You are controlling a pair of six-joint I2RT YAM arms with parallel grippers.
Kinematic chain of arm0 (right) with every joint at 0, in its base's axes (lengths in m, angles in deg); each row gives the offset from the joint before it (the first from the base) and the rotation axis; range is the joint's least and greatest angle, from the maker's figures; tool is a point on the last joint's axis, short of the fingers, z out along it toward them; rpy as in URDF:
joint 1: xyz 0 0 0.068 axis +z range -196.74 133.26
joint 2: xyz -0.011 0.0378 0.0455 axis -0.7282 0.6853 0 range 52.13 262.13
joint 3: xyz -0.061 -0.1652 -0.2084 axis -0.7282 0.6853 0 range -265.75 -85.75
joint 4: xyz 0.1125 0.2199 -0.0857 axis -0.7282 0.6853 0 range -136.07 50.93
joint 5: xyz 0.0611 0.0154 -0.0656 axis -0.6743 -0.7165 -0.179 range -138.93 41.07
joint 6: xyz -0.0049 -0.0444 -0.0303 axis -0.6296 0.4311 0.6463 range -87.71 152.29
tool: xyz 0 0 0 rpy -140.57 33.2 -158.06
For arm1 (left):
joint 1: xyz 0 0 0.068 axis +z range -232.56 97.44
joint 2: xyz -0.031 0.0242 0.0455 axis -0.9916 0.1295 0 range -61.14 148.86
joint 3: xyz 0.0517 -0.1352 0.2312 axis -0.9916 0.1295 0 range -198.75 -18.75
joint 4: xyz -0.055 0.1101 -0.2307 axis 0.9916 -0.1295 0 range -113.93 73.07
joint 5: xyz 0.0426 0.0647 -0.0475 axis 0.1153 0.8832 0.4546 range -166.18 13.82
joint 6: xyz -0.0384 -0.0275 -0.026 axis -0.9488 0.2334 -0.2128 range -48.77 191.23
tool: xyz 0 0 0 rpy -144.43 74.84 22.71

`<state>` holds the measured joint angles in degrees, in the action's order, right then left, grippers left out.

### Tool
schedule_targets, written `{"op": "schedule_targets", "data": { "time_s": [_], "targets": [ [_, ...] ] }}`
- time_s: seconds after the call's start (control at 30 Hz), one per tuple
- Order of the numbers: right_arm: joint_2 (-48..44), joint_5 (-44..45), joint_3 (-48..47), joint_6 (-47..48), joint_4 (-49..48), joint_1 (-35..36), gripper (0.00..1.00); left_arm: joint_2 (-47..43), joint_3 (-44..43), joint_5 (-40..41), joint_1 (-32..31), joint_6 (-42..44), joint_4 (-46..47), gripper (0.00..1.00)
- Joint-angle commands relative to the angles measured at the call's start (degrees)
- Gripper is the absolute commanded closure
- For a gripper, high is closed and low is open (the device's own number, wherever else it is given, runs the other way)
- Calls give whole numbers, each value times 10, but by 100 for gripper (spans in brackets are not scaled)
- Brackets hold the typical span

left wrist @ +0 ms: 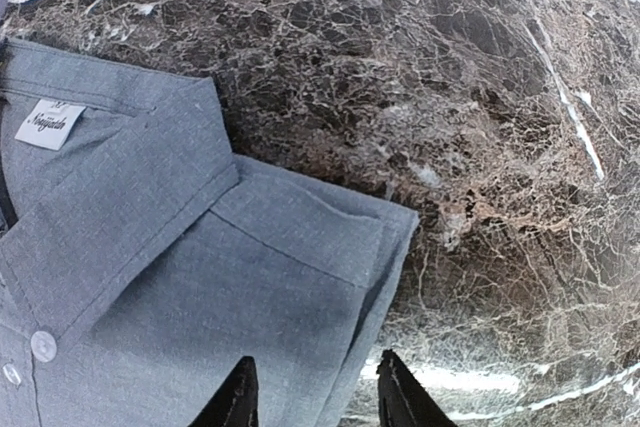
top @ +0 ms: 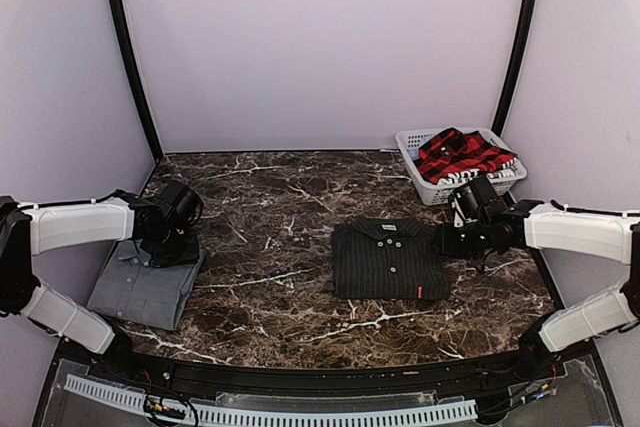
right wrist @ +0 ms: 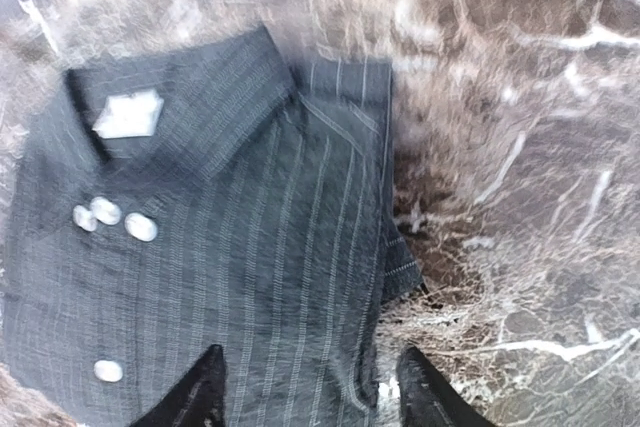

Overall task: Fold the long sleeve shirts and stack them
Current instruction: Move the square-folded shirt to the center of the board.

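Shirts lie in three spots: grey shirt [top: 135,282] folded on the table's [top: 280,207] left, pinstriped shirt [top: 388,259] folded near the middle, plaid shirt [top: 460,154] heaped in the basket [top: 432,190] far right. The left gripper [left wrist: 315,397] hangs over the grey shirt's edge and the right gripper [right wrist: 315,387] over the pinstriped shirt's edge, both with jaws spread and empty.

Left shirt [top: 135,285], middle shirt [top: 385,259]; basket [top: 412,142] rear right.

Place: we see a lab test booth.
Walls: plain pale panels [top: 320,47] from nine round to three o'clock.
Table: marble-patterned top [top: 270,217]; left arm [top: 75,225] at eight, right arm [top: 580,232] at four.
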<state>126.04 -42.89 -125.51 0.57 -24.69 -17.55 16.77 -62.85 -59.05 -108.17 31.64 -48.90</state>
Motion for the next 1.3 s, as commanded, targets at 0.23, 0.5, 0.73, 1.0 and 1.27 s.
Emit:
{"op": "schedule_targets", "data": {
  "time_s": [0.23, 0.5, 0.73, 1.0, 1.27],
  "targets": [
    [-149, 58, -15, 5, -29, -4, 27, 43, 18, -42, 3, 15, 40, 60],
    [-182, 70, -19, 0, -56, -4, 1, 81, 23, -32, 3, 13, 55, 62],
    [-167, 98, -29, -4, -49, -5, 2, 107, 26, -20, 3, 12, 69, 77],
    [-199, 122, -14, 4, -78, -4, 1, 105, 6, -84, -3, 4, 95, 96],
    [-190, 107, -11, 19, -88, -4, 1, 179, -124, -110, -72, -38, 92, 98]
  ]
}}
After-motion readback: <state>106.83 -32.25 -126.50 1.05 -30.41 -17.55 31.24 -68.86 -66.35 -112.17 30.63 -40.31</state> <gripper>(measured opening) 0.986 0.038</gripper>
